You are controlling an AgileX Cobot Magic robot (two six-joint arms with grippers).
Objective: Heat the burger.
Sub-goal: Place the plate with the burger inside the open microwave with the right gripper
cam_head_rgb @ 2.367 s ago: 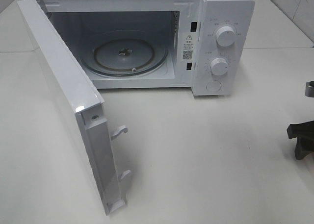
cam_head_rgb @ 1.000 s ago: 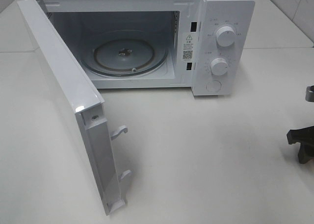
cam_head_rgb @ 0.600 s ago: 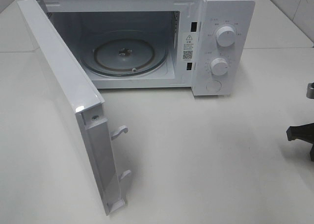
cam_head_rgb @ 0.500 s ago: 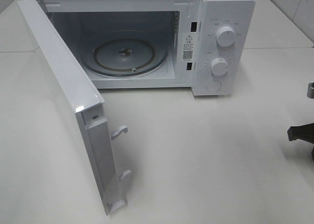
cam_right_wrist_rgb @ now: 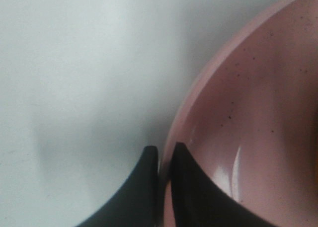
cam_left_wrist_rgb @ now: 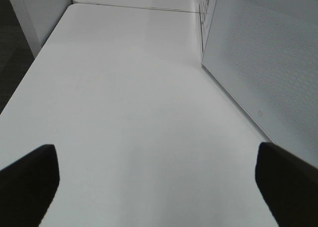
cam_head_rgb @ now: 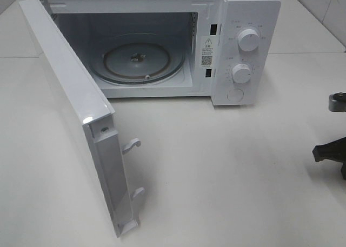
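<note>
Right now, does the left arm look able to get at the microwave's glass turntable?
Probably not directly: the open door stands between the left tool and the turntable, so it would have to come round the door's free edge.

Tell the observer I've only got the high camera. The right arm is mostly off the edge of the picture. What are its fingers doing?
Observer: The right gripper has its fingers closed on the rim of a pink plate.
Operator: Is the burger on that plate?
Observer: Probably: something brown and orange, likely the burger's edge, shows on the plate at the right edge of the right wrist view.
Operator: And the left arm? I can't see it at all.
Observer: The left gripper hangs over the table with its fingers wide open, and the microwave door is beside it.
</note>
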